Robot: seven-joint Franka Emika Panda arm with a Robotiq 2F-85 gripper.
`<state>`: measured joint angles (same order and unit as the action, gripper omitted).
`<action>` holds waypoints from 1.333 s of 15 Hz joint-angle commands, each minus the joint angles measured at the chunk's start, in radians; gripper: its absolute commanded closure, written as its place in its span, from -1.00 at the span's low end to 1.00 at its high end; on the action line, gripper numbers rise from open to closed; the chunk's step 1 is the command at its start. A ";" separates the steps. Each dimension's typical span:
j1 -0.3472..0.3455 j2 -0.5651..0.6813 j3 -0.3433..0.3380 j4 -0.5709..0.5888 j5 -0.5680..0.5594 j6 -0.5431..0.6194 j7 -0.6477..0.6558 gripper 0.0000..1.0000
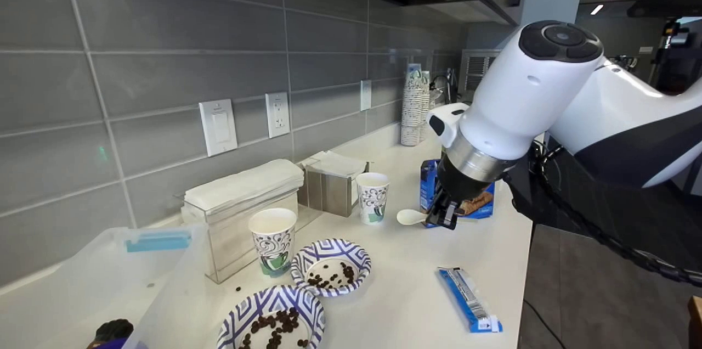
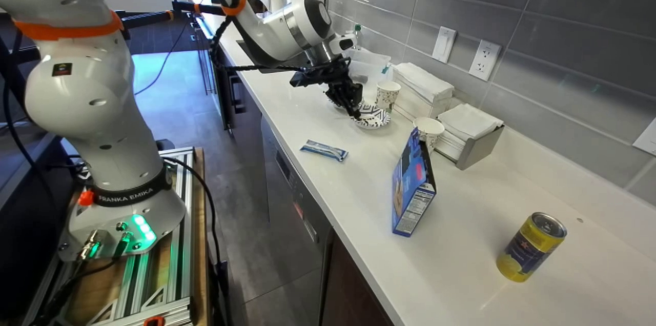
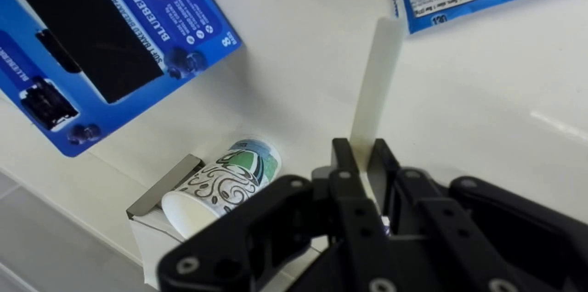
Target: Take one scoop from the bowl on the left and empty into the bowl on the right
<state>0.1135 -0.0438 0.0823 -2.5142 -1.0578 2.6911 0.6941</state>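
Over the pale counter (image 1: pixel 406 288) I see the gripper (image 1: pixel 442 219) pinched on a white spoon (image 1: pixel 410 217), scooping end toward nine o'clock in an exterior view; two bowls (image 1: pixel 363 268) of dark beans (image 1: pixel 347 272) sit at its eight o'clock.

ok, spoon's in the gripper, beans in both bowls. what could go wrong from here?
Twist: the gripper pinches the white spoon by its slim handle, so it could rotate if pushed into dark beans.
Knock: in an exterior view a paper cup stands close beside the farther bowl; a wide sweep might tip it.
Spill: there the nearer bowl looks rim to rim with the farther one, and a loose bean lies on the counter; more may scatter.
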 commanded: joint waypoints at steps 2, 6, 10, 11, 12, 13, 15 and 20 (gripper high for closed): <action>0.001 -0.003 0.000 -0.001 0.000 0.000 0.008 0.73; -0.011 0.072 -0.008 0.081 -0.062 0.035 0.173 0.93; -0.019 0.154 -0.026 0.139 -0.062 0.043 0.324 0.93; -0.020 0.175 -0.032 0.150 -0.073 0.050 0.363 0.93; -0.021 0.196 -0.038 0.157 -0.076 0.058 0.392 0.93; -0.021 0.213 -0.048 0.166 -0.106 0.081 0.451 0.93; -0.016 0.252 -0.068 0.185 -0.180 0.142 0.572 0.93; -0.002 0.351 -0.120 0.261 -0.438 0.194 0.905 0.93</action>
<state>0.1018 0.2335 -0.0083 -2.3126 -1.3583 2.8518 1.4125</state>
